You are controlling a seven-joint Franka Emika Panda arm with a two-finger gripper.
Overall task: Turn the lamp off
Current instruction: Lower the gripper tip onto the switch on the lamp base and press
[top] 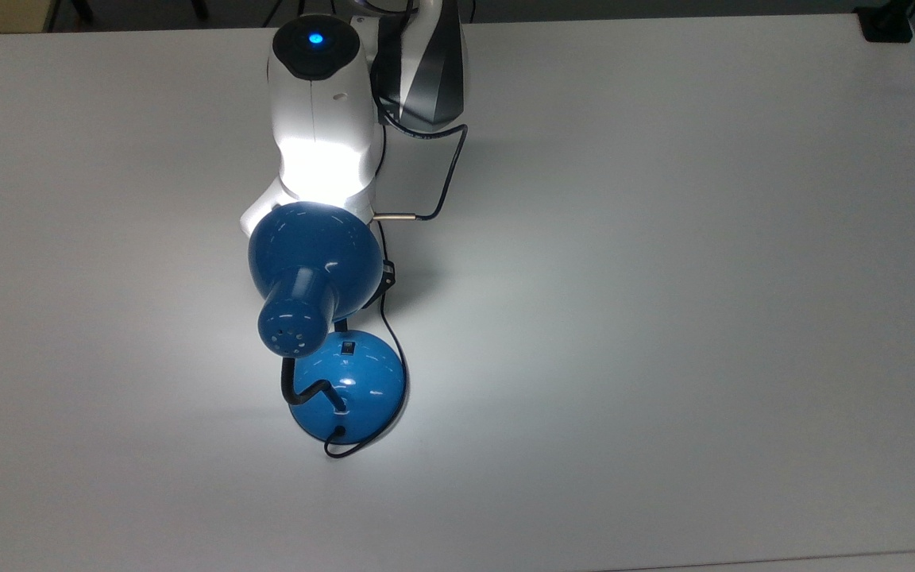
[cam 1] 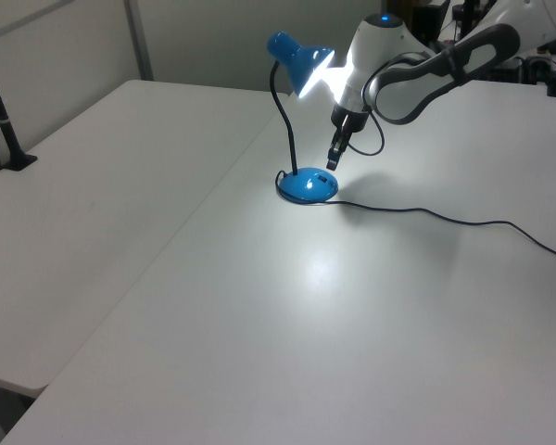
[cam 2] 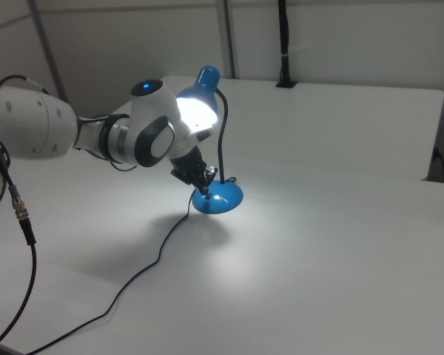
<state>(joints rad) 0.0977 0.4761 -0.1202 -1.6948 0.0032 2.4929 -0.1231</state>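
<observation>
One gripper (cam 1: pixel 333 162) hanging just above the lamp (cam 1: pixel 301 120), near its domed base (cam 1: pixel 308 186) and under the lit shade (cam 1: pixel 306 65), fingers seemingly pressed together. Standing upright on the white table (cam 1: pixel 352 306), shining, with switch (top: pixel 347 347) on the base's arm-facing side and cord (cam 1: pixel 445 219) trailing away.

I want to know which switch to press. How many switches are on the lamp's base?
1. A small black switch sits on the blue base, on the side facing the hand. The shade overhangs part of the base, so another may be hidden.
</observation>
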